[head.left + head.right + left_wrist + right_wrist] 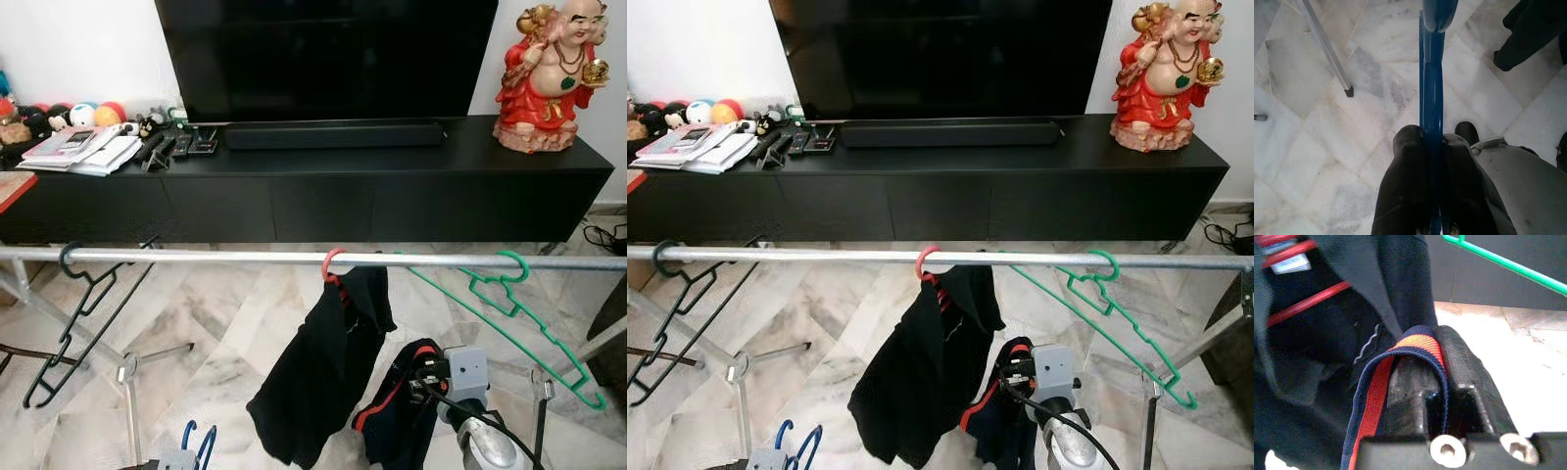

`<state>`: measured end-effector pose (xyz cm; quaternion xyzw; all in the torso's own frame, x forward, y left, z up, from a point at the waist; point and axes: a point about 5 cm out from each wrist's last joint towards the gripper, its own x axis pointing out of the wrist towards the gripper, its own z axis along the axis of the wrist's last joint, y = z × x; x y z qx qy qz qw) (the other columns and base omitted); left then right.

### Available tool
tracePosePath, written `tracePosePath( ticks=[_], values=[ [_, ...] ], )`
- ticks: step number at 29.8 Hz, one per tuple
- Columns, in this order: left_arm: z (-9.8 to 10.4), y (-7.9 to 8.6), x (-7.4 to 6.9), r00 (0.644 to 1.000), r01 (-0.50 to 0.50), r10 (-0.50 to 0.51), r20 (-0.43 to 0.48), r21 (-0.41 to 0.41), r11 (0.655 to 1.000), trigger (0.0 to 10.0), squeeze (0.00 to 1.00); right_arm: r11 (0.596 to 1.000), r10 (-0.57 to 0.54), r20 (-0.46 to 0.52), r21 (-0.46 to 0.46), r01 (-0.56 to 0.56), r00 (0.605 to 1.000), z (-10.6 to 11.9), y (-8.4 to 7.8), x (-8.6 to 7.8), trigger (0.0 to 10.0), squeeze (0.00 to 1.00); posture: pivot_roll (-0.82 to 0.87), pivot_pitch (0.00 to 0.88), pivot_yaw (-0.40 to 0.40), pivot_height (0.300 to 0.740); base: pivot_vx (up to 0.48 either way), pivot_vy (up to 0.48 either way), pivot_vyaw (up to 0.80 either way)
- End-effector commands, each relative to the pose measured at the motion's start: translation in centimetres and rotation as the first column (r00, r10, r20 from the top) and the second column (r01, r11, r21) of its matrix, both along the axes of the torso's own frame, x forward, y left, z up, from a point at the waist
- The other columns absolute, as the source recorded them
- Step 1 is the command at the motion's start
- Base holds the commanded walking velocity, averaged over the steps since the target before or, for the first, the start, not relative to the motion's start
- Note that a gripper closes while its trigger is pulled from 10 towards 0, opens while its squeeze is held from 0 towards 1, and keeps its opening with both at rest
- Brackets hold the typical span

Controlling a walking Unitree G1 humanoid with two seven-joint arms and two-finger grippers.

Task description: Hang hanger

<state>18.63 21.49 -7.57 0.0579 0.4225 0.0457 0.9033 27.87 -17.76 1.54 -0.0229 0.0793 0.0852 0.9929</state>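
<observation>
A silver rail (196,256) runs across the view. On it hang a black hanger (73,323) at the left, a red hanger (331,266) carrying a black garment (318,377) in the middle, and a green hanger (519,313) at the right. Low on the left, my left gripper (1432,142) is shut on a blue hanger (1432,73), whose hook (198,443) pokes up below the rail. My right gripper (1425,347) is shut on the red-banded edge of a navy garment (407,411), just right of the black garment.
Behind the rail stands a long black TV cabinet (392,196) with a television (323,59), a red figurine (549,78), papers (83,149) and toys. Rack legs (127,392) stand on the marble floor. Cables (602,237) lie at the far right.
</observation>
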Motion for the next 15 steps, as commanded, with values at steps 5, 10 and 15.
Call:
tracePosePath(
  ticks=[5,10,15],
  values=[
    [-0.15,0.49,-0.47,1.000,-0.028,0.028,-0.010,0.007,1.000,10.0,0.00,1.000,0.007,0.033,-0.004,-0.007,0.999,0.56,0.10,0.36,10.0,0.00,0.02,0.010,0.047,0.740,-0.332,0.000,0.00],
    [-0.24,0.83,-0.79,0.999,-0.041,0.041,-0.018,0.012,0.999,10.0,0.00,1.000,0.005,0.031,-0.002,-0.005,1.000,0.51,0.14,0.30,10.0,0.00,0.02,0.024,0.046,0.740,-0.335,0.000,0.00],
    [-0.41,0.72,-1.09,0.999,-0.045,0.045,-0.025,0.010,0.999,10.0,0.00,1.000,0.004,0.032,0.001,-0.004,0.999,0.55,0.20,0.35,10.0,0.00,0.02,0.033,0.045,0.740,-0.337,0.000,0.00]
  ],
)
